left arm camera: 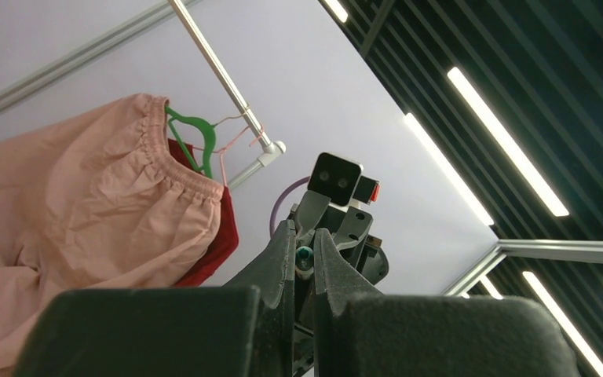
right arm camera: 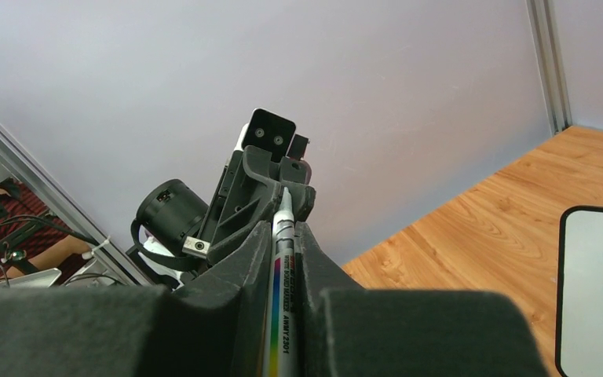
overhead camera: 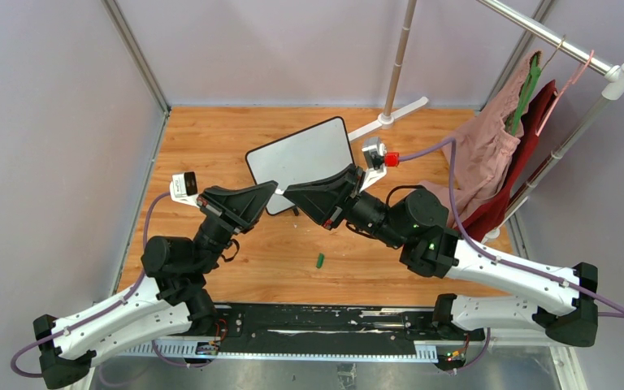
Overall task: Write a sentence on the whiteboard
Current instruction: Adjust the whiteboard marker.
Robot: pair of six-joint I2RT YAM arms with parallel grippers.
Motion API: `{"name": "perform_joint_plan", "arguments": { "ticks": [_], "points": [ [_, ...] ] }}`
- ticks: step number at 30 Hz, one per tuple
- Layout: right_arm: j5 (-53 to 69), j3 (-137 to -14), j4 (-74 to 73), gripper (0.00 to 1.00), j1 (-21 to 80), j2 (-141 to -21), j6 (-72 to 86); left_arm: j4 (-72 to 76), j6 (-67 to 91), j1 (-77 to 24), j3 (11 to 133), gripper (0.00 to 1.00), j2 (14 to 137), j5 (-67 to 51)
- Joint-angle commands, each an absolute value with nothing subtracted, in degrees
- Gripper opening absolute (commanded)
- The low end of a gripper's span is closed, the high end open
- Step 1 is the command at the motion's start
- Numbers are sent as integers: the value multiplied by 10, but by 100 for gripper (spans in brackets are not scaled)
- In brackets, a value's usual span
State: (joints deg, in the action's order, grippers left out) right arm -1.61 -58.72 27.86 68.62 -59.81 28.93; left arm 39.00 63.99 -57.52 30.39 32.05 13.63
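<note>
We find the whiteboard [overhead camera: 305,154] propped at a tilt on the tabletop [overhead camera: 211,138], in its far half, midway between the left and right edges and turned askew. The left gripper [overhead camera: 275,187] and the right gripper [right arm camera: 283,226] meet tip to tip over the board's near edge. Both pinch one marker [right arm camera: 281,290]: the left gripper at its end, the right gripper on its barrel. A green cap [overhead camera: 320,261] lies toward the near edge.

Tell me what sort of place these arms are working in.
Likely a lab test cell: plain panel walls on metal frame posts, a wooden table boxed in, and a clothes rail with hung garments.
</note>
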Motion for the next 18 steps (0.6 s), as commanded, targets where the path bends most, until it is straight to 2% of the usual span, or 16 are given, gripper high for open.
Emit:
{"name": "perform_joint_plan", "arguments": {
  "ticks": [1,4,6,13,15,18],
  "points": [
    [-9,-610,289,7,679,-601,287,409,642,-578,303,0,323,142],
    [-9,-610,290,0,678,-600,286,409,644,-577,301,0,323,143],
    [-9,-610,287,0,677,-598,284,409,645,-577,297,2,322,147],
    [8,-614,261,0,677,-585,264,386,630,-577,285,71,299,165],
    [1,-620,237,0,677,-579,248,357,616,-577,284,83,281,172],
    [-42,-637,180,0,677,-563,208,271,574,-577,287,93,237,189]
  ]
}}
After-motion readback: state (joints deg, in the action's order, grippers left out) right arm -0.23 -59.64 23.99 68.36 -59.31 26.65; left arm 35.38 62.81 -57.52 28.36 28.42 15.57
